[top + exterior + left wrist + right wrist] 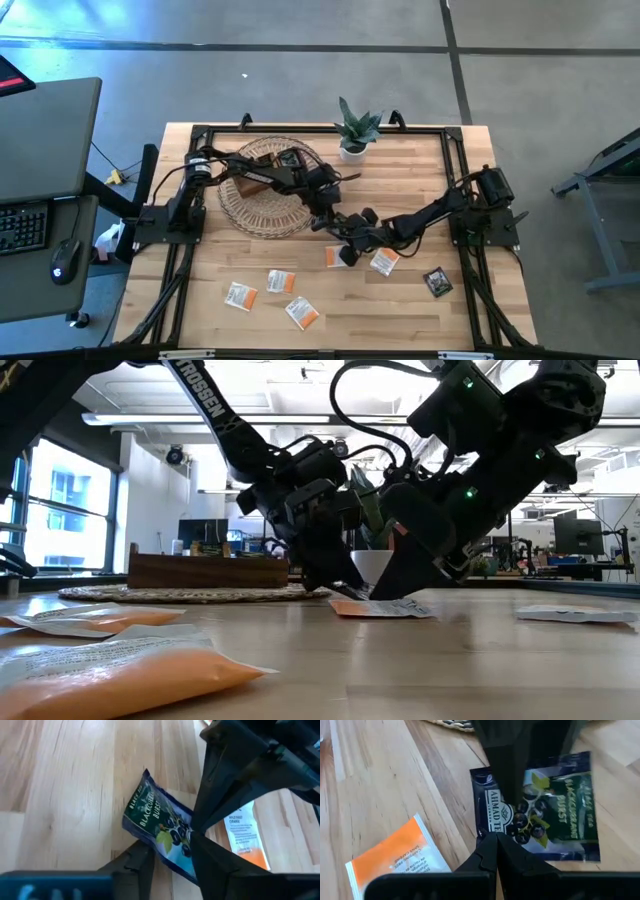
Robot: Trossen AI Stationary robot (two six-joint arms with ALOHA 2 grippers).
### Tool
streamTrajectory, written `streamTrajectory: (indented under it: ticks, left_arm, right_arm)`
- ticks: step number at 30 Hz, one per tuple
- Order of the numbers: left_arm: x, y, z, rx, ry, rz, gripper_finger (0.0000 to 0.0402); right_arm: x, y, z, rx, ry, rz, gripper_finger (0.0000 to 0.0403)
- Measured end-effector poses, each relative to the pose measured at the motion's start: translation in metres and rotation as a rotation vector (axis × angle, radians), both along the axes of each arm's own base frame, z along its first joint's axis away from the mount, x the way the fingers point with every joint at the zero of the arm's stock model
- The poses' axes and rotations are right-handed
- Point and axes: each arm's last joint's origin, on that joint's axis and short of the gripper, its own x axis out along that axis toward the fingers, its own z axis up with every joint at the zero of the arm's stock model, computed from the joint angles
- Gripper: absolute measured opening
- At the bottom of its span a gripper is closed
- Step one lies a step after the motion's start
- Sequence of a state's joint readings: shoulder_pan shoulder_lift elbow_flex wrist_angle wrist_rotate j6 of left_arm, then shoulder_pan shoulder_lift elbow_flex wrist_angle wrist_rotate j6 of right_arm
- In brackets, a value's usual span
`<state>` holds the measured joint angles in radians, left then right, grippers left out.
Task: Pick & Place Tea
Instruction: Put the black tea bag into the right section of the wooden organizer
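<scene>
Both grippers meet over the table's middle, left gripper (338,222) and right gripper (350,243). Between them is one dark tea sachet (555,810) with a blackcurrant label, also seen in the left wrist view (150,815). The right gripper is shut on it; the left is still closing. Orange-and-white sachets lie flat on the table: one just under the grippers (380,607), one beside it (385,262), three toward the near edge (281,281). A second dark sachet (437,282) lies flat toward the right. In the low view the arms hide the held sachet. My left gripper (172,862) is closing on the dark sachet between its two fingers at the end with the berry picture (177,840). One finger (512,775) lies across the printed face, the other behind it. The sachet sits tilted between them, above the wood. My right gripper (496,847) pinches the sachet's long edge near the end that bears the brand mark (495,827), at its fingertips. It comes from the table's right, slanting down. The sachet spreads away from the fingers; whether any edge rests on the table I cannot tell.
A brown wooden divided tray (270,160) stands on a round woven mat (250,210) at the far left, under the left arm. A small potted plant (355,130) stands at the far edge. Black rails (455,170) frame the table.
</scene>
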<state>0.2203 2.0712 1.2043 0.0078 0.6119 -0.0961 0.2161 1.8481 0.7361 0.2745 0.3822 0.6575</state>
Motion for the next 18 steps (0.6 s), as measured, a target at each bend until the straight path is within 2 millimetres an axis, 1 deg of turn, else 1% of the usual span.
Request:
streamTrajectory:
  ticks: [4,7,9,10,12,14,16,18]
  left_arm:
    - [0.002,0.0,0.003,0.012,-0.018,-0.008,0.0075]
    - [0.001,0.001,0.003,0.013,-0.013,-0.008,0.0036]
    - [0.001,0.001,0.003,0.015,-0.009,-0.012,0.0012]
    - [0.0,0.004,0.003,0.017,-0.008,-0.009,0.0007]
    - [-0.001,0.006,0.004,0.013,-0.004,0.0,0.001]
    - [-0.004,0.01,0.009,0.016,0.015,0.026,0.0012]
    - [-0.007,0.015,0.016,0.032,0.02,0.043,0.0006]
    - [-0.015,0.02,0.024,0.043,0.046,0.048,0.0003]
  right_arm:
    - [0.0,0.0,0.002,-0.008,-0.006,0.003,0.0]
    - [-0.002,0.0,0.01,-0.013,-0.015,0.009,0.0]
    - [-0.002,0.0,0.019,-0.025,-0.041,0.027,0.0]
    - [-0.002,0.0,0.026,-0.032,-0.062,0.036,0.0]
    - [-0.002,-0.001,0.039,-0.05,-0.103,0.04,0.0]
    - [-0.004,-0.002,0.052,-0.058,-0.141,0.037,0.0]
    - [-0.006,-0.002,0.066,-0.061,-0.189,0.04,0.0001]
    - [-0.009,-0.003,0.08,-0.086,-0.224,0.061,0.0001]
